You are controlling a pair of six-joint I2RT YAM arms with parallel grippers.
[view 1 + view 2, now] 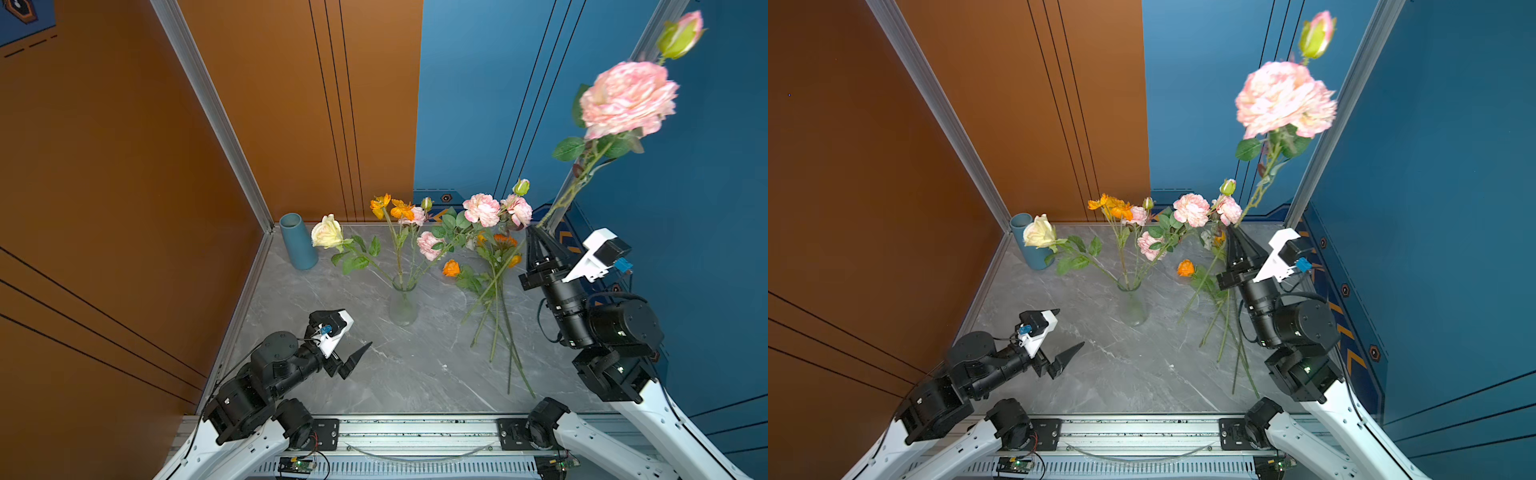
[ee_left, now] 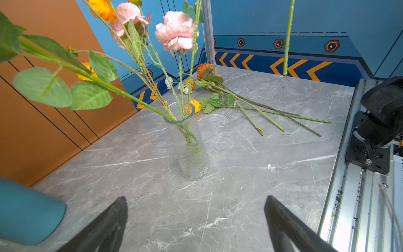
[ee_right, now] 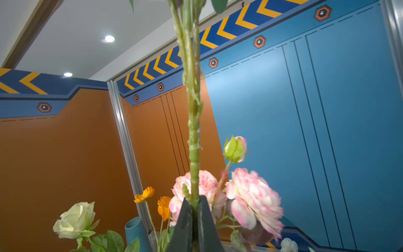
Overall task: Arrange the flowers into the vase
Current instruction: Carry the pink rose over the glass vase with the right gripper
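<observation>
Already the glass vase [image 1: 402, 305] is part-filled, a pink rose [image 1: 627, 97] is clenched by the right gripper [image 1: 534, 232], orange flowers [image 1: 451, 268] below it are unplaced, left gripper [image 2: 196, 198] spread.

Table [image 1: 415, 374]: grey marble-look slab, smooth, faint sheen, white veins.
Glass vase [image 2: 192, 152]: clear glass, fine vertical ribbing, glossy.
Blue vase [image 1: 297, 245]: opaque teal, smooth, matt.
Held flower [image 1: 627, 99]: petals look like cloth, soft and matt. Stem is waxy green plastic, knobbly.
Flowers [image 2: 174, 30] in the glass vase: leaves matt, veined, slightly fuzzy.
Wall panels [image 1: 124, 166]: orange and blue, flat matt.
Rail [image 1: 415, 428] at the near edge: bare ribbed metal, satin.
Jaws of left gripper [image 2: 195, 198] and right gripper [image 3: 194, 199]: matt black.
Camera mounts [image 1: 594, 253]: white plastic.
</observation>
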